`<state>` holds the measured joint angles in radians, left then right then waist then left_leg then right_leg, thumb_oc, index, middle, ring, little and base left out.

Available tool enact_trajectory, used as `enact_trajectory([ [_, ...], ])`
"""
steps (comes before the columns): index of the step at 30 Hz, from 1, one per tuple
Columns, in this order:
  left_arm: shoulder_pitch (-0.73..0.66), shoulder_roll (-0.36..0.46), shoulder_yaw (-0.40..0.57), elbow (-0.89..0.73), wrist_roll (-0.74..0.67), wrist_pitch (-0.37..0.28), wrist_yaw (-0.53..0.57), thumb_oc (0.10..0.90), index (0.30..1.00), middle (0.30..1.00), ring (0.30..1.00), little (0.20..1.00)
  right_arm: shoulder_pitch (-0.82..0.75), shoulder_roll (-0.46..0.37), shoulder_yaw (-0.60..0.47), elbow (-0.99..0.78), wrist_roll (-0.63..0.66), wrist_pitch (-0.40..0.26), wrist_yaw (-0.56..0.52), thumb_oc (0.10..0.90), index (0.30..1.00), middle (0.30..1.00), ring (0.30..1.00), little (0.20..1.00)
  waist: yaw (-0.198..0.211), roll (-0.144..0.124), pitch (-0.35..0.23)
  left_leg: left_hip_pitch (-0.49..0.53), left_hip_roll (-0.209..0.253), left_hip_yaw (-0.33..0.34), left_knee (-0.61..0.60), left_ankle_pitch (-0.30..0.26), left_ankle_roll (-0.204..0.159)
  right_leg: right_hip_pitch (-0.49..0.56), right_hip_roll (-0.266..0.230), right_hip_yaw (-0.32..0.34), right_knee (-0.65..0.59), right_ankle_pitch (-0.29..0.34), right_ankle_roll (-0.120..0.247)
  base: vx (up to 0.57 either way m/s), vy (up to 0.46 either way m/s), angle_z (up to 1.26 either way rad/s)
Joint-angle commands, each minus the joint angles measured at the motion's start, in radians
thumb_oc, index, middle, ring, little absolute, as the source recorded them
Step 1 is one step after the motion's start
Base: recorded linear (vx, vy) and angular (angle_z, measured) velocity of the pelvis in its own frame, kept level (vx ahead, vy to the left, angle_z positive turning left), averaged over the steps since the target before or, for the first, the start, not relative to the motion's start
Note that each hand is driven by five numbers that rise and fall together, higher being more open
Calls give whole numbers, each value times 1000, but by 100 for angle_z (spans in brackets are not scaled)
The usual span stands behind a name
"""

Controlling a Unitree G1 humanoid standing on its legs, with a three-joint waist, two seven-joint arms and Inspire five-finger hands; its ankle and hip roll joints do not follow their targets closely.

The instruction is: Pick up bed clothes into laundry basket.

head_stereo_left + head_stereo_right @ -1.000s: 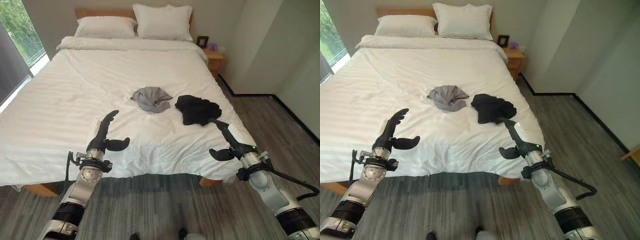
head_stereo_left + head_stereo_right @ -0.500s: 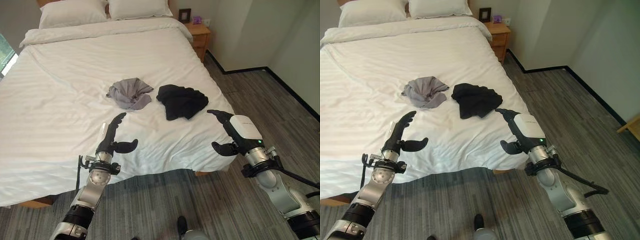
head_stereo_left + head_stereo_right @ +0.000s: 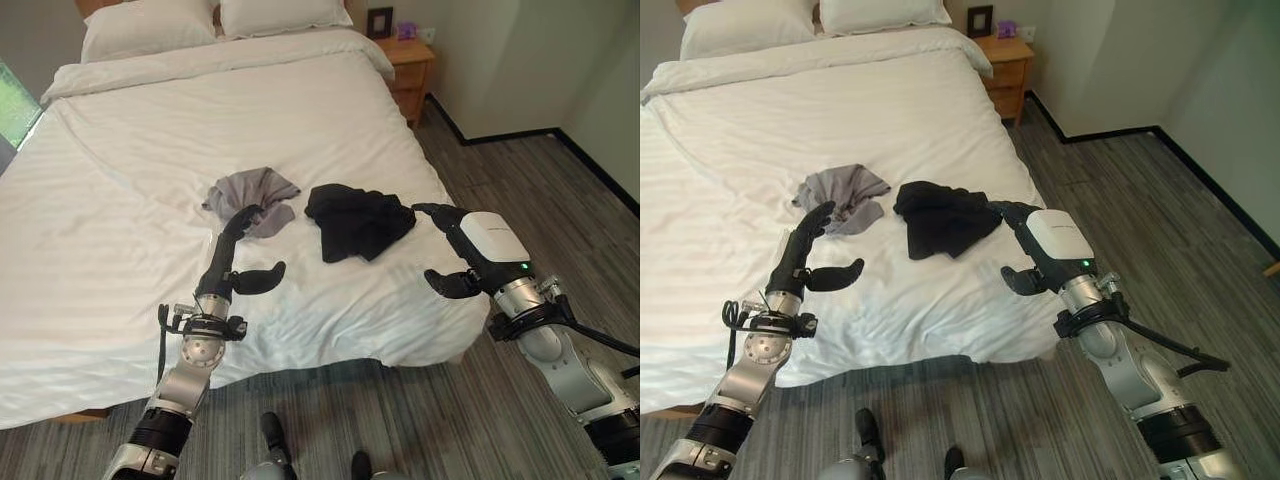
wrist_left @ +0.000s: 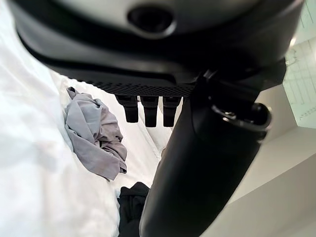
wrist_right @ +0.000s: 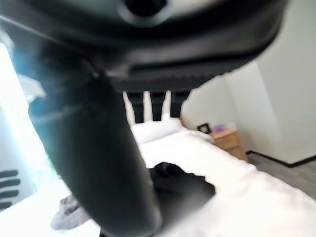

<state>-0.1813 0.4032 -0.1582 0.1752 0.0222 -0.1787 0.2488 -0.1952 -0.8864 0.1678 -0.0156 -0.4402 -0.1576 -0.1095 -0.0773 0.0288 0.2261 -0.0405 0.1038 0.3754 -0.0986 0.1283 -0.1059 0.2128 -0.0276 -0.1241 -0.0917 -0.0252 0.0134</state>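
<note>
Both robot hands, left robot hand [image 3: 238,262] and right robot hand [image 3: 463,262], fingers spread and empty, are closing on the bed [image 3: 130,150], where grey garment [image 3: 250,192] and black garment [image 3: 357,219] are lying crumpled: soft, light, best pinched at a raised fold.

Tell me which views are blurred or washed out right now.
Right wrist view: soft all over, bright glare at one edge, black garment smeared. Left wrist view: left robot hand blurred up close, grey garment fairly crisp. Both eye views: evenly lit, bed sharp.
</note>
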Motion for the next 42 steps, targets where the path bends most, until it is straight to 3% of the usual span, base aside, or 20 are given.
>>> enact_trajectory([
  [1,25,45,92,-141,20,-94,25,800,900,900,900,900,-87,-27,-44,-94,12,-40,-24,800,900,900,900,900,39,-23,-119,55,-29,0,17,-40,13,44,-53,22,49,-128,75,286,-5,-10],
  [3,36,46,100,-118,-17,-89,17,800,900,900,900,900,-125,-11,13,-18,-17,-22,-22,800,900,900,900,900,59,-43,-132,90,-47,6,11,-76,36,32,-81,3,157,-139,101,313,21,12],
  [4,36,46,102,-118,-18,-89,16,800,900,900,900,900,-129,-10,16,-16,-18,-23,-23,800,900,900,900,900,59,-41,-133,87,-44,8,11,-72,37,26,-78,5,160,-136,99,238,47,36],
  [7,49,61,117,-120,-50,-89,-3,800,900,900,900,900,-162,-6,44,13,-66,-2,-2,800,900,900,900,900,65,-47,-115,113,-67,-2,11,-107,69,-77,-121,-14,392,-58,162,128,33,32],
  [8,52,58,132,-107,-68,-96,-4,800,900,900,900,900,-158,20,48,39,-73,14,10,800,900,900,900,900,64,-41,-95,128,-58,-16,11,-121,72,-161,-141,-10,460,-20,173,111,-30,29],
  [9,51,58,134,-106,-70,-97,-5,800,900,900,900,900,-161,21,51,42,-73,14,9,800,900,900,900,900,64,-41,-99,123,-57,-16,11,-121,71,-170,-140,-8,467,-22,172,138,-78,15],
  [11,44,53,137,-74,-102,-99,-5,800,900,900,900,900,-162,42,54,86,-77,32,1,800,900,900,900,900,56,-27,-89,124,-41,-34,11,-125,61,-222,-144,-8,395,-55,149,107,-106,16],
  [13,45,62,134,-70,-94,-94,13,800,900,900,900,900,-142,41,60,130,-112,60,4,800,900,900,900,900,35,-32,-78,133,-37,-56,11,-135,53,-229,-123,47,259,-89,130,111,-139,41],
  [15,40,72,119,-61,-98,-92,-30,800,900,900,900,900,-124,53,53,160,-109,76,12,800,900,900,900,900,32,-45,-88,139,-37,-74,11,-141,48,-197,-126,65,167,-81,127,100,-131,65],
  [18,44,49,120,-48,-113,-91,-49,800,900,900,900,900,-100,78,31,212,-119,106,-12,800,900,900,900,900,47,-55,-119,143,-28,-77,11,-143,37,-140,-132,22,75,-31,134,160,-196,57],
  [26,103,47,112,-43,-105,-76,-86,800,900,900,900,900,-67,86,22,276,-90,116,-3,800,900,900,900,900,55,-58,-127,154,-18,-101,11,-146,26,-79,-124,-13,10,-21,127,97,-91,9],
  [30,90,47,83,-41,-125,-75,-88,800,900,900,900,900,-128,120,90,431,5,128,-7,800,900,900,900,900,74,-60,-107,129,-11,-112,11,-136,18,-93,-117,-21,6,-22,125,0,-67,1],
  [36,21,52,58,-109,-186,-107,-77,800,900,900,900,900,-297,143,171,661,87,146,-61,800,900,900,900,900,117,-54,2,-37,4,-162,11,-84,-1,-246,-98,-52,26,-13,113,-188,-75,18],
  [42,-30,64,82,-110,-236,-141,-45,800,900,900,900,900,-487,105,220,826,134,144,-140,800,900,900,900,900,157,-47,31,-174,27,-184,11,-40,-33,-361,-87,-82,31,-6,108,-55,-44,19],
])
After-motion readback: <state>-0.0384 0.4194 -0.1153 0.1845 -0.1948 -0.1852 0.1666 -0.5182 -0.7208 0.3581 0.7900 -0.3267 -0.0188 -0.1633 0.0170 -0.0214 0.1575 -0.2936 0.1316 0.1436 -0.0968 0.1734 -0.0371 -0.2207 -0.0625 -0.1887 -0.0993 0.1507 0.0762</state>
